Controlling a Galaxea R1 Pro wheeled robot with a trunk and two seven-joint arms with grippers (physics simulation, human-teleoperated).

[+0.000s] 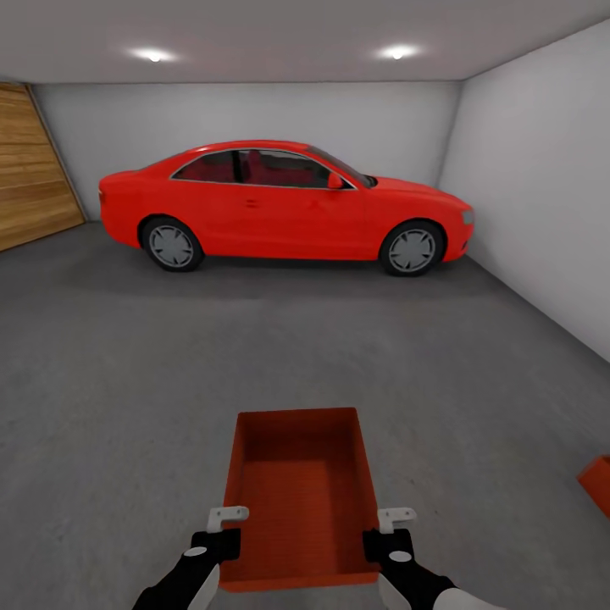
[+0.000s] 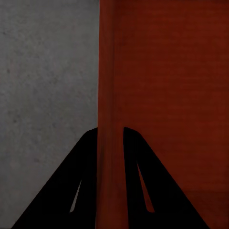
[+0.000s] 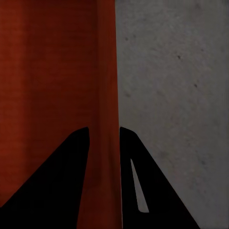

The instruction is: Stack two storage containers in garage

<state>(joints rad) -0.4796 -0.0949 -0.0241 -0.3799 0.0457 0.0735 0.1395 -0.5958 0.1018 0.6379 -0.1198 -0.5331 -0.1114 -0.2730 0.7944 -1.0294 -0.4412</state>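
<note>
Head view: garage, grey concrete floor point(image 1: 127, 381), pale walls, red car point(image 1: 284, 207) parked side-on at the far wall, wood-plank door point(image 1: 30, 165) at far left, two ceiling lights. An orange-red bin point(image 1: 301, 500), lidless and empty, sits low centre in front of the robot, held between both arms, long axis pointing toward the car. L gripper point(image 1: 222, 529) is at the bin's left wall near the near corner, R gripper point(image 1: 385, 529) at the right wall opposite. Left wrist view: L gripper point(image 2: 110, 131) straddles the bin wall point(image 2: 107, 95), one dark finger point(image 2: 71, 186) outside over the floor, the other inside the bin, both tight against the wall, so clamped on it. Right wrist view: same for the R gripper point(image 3: 104, 130), wall point(image 3: 102, 95) pinched between its fingers point(image 3: 157, 191), bin interior on one side, floor on the other. Can't tell whether the bin rests on the floor or hangs just above it. A 2nd bin point(image 1: 597, 483) shows as an orange-red corner at the right edge of the head view, on the floor, well apart from the held one.
</note>
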